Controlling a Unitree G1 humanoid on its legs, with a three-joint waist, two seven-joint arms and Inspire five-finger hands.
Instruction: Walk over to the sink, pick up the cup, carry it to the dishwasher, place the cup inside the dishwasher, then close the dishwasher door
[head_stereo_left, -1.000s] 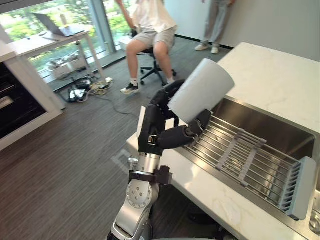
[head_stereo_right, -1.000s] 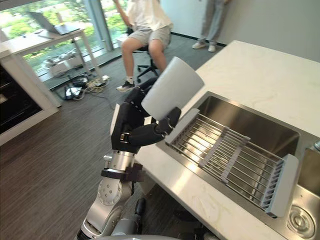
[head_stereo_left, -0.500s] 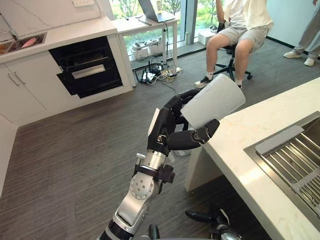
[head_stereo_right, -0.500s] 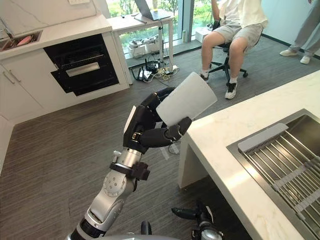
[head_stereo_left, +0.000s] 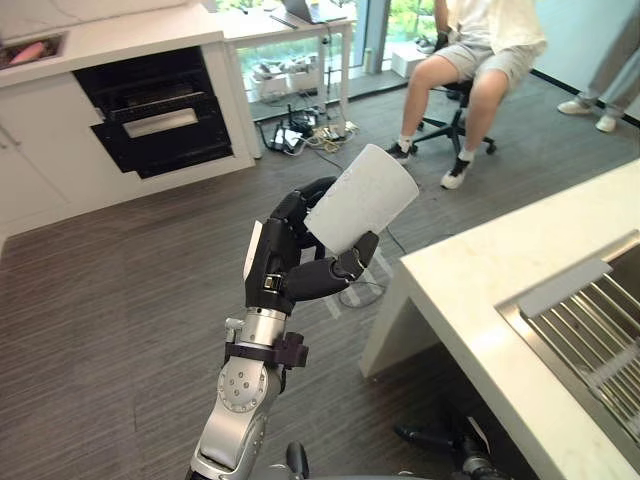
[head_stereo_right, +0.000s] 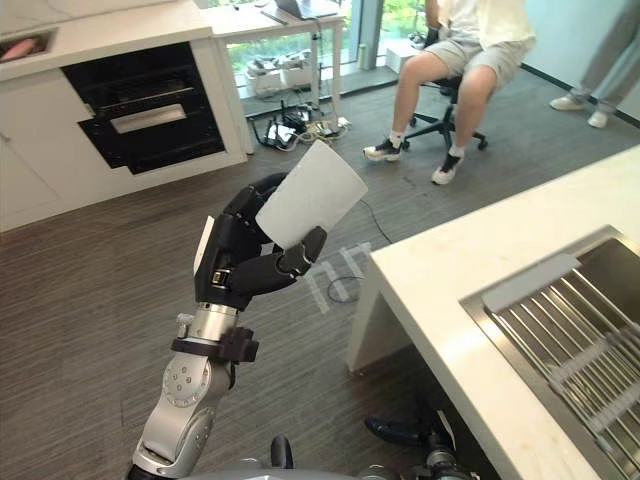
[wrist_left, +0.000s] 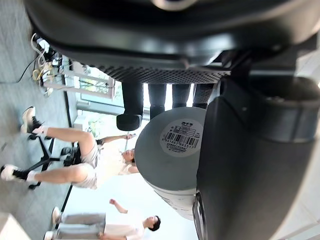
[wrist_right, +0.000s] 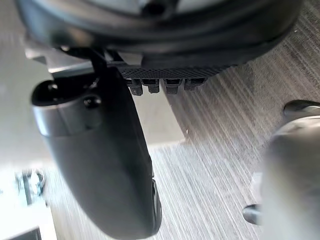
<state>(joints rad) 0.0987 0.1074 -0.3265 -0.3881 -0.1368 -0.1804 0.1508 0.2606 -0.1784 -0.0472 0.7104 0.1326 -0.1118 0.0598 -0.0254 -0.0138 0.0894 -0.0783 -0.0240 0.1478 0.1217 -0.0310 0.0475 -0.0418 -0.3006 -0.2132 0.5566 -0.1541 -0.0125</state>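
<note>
While its fingers (head_stereo_left: 296, 204) clamp the white cup (head_stereo_left: 360, 200), the left hand (head_stereo_left: 275, 262) holds it tilted

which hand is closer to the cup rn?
Left. The left hand is curled round the cup; the right hand hangs apart, over the floor.

Our left hand (head_stereo_left: 285, 265), wrapped round the cup (head_stereo_left: 362, 198), is up over bare floor (head_stereo_left: 110, 290). From there we see open room across the boards to the dishwasher (head_stereo_left: 150, 120) set in the far cabinets (head_stereo_left: 30, 170). The corner of the counter (head_stereo_left: 500, 290) stands close on the right. Past that corner, a seated person (head_stereo_left: 480, 50) on a chair (head_stereo_left: 455, 115) and a tangle of cables (head_stereo_left: 300, 135) on the floor crowd the far side.
</note>
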